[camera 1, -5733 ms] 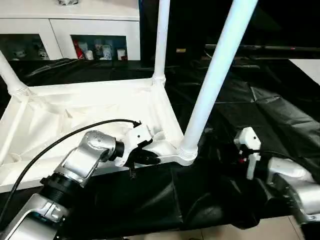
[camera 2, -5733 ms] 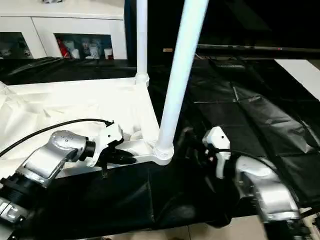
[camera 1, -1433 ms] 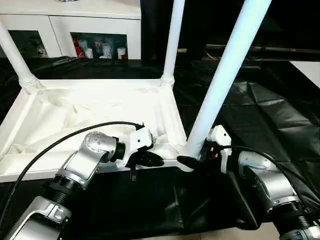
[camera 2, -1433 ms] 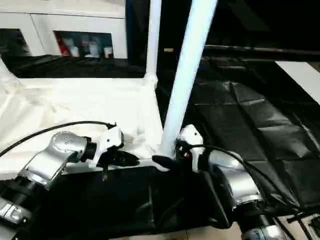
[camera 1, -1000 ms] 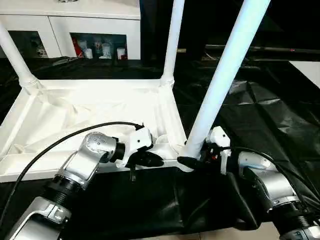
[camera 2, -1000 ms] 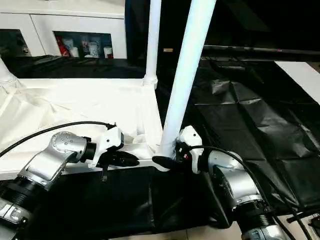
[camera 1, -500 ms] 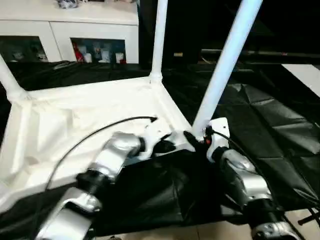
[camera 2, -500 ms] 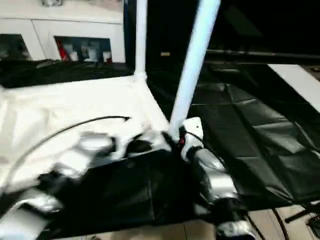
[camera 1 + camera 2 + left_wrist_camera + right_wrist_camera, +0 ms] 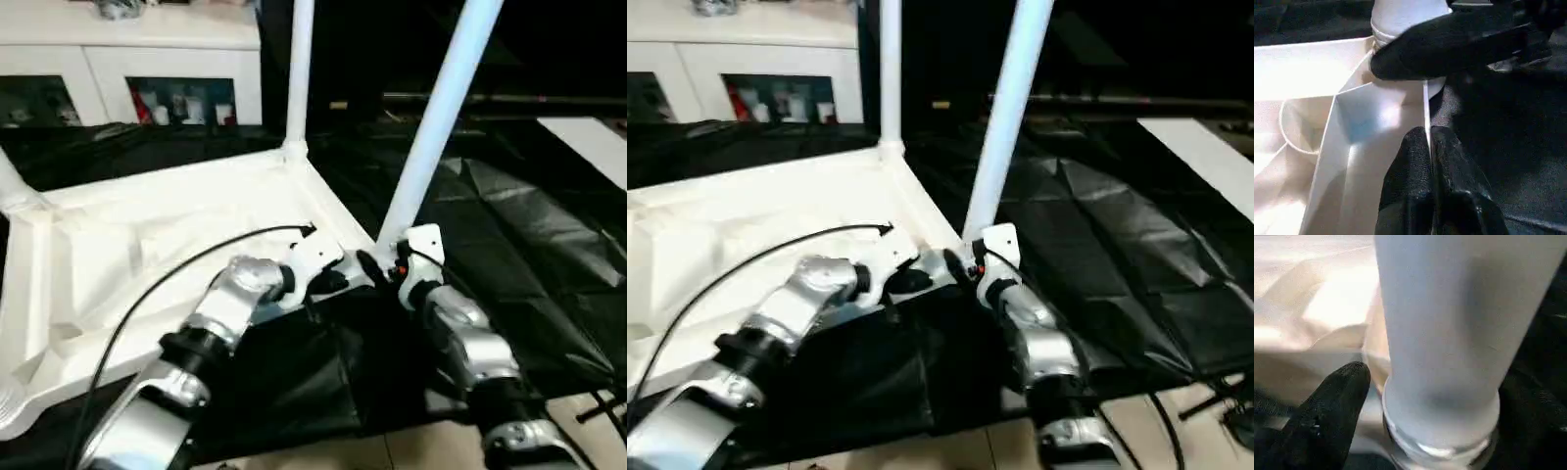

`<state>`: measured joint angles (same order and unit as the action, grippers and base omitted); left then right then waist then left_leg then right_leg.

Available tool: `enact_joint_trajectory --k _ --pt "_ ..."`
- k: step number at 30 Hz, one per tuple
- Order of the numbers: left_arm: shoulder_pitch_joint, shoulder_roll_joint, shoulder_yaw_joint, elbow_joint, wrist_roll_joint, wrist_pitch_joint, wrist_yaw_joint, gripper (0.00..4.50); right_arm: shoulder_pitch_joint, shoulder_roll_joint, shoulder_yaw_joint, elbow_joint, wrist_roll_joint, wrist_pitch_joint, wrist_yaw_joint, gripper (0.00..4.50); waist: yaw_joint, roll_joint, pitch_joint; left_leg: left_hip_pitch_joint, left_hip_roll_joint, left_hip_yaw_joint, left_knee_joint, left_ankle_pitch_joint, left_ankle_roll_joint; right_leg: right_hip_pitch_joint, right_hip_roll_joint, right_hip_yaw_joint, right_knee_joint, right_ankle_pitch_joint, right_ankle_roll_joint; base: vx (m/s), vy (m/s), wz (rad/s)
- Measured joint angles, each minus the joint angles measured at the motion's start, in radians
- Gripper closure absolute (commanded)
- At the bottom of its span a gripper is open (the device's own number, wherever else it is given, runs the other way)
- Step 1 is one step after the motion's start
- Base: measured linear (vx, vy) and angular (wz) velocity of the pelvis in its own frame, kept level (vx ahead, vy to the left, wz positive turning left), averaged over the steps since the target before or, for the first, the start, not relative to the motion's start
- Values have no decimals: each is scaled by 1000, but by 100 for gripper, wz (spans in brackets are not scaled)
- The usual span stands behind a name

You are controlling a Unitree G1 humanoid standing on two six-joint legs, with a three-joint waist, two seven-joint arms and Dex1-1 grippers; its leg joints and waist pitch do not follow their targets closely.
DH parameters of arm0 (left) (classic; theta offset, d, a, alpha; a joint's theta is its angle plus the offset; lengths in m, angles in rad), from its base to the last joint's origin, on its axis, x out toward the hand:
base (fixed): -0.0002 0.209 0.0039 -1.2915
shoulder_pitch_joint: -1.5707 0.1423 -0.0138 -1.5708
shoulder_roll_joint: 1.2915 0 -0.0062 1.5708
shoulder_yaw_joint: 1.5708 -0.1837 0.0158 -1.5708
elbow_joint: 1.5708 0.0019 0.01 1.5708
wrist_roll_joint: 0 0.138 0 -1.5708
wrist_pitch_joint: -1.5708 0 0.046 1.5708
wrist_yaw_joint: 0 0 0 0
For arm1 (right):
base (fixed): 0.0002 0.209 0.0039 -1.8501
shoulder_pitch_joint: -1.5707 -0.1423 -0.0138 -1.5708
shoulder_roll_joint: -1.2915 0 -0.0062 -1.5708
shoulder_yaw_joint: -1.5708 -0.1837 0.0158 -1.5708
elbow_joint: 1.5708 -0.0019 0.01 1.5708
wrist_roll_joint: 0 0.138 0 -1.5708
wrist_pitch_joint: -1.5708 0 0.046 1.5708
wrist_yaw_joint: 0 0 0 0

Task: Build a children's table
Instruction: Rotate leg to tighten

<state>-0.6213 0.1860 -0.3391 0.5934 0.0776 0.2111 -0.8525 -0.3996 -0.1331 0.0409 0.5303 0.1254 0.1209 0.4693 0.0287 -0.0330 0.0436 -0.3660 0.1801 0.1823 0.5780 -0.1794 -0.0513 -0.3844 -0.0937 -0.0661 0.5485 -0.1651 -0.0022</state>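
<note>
The children's table (image 9: 147, 235) lies upside down on the black drape, all white, with its legs pointing up. My left gripper (image 9: 1429, 134) is shut on the thin rim (image 9: 1426, 103) of the top, close to the near right corner socket. The near right leg (image 9: 441, 117) stands in that socket. My right gripper (image 9: 1437, 401) is open around the foot of this leg, one black finger (image 9: 1332, 411) standing a little off its side. Another leg (image 9: 297, 78) rises at the far corner, and a third (image 9: 15, 191) at the left.
A white cabinet (image 9: 147, 69) with glass doors stands behind the work table. Crumpled black drape (image 9: 529, 225) covers the table to the right of the corner. The pale floor (image 9: 411, 455) shows past the front edge, below my forearms.
The table has turned on the drape, its gripped corner now farther from me, and both arms have stretched out with it. The camera has shifted too.
</note>
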Motion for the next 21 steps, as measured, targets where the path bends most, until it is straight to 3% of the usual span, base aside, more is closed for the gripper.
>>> enact_joint_trajectory --k 6,11,21 --pt "41 82 14 -56 -47 -48 -143 450 47 -149 52 -103 51 29 302 43 13 0 0 0 3 1 -1 0 -1 -13 0 1 30 4 3 24 -27 3" --pt "83 161 22 -119 -100 -57 -287 450 75 -237 89 -176 83 47 482 43 22 0 0 -2 13 3 -8 0 -1 -20 7 -2 38 -3 -1 24 -35 1" --pt "98 187 8 -148 -114 -61 -377 450 76 -251 123 -206 101 66 578 43 31 0 0 -1 12 16 -2 1 -3 -21 1 3 44 -9 -1 0 0 0"
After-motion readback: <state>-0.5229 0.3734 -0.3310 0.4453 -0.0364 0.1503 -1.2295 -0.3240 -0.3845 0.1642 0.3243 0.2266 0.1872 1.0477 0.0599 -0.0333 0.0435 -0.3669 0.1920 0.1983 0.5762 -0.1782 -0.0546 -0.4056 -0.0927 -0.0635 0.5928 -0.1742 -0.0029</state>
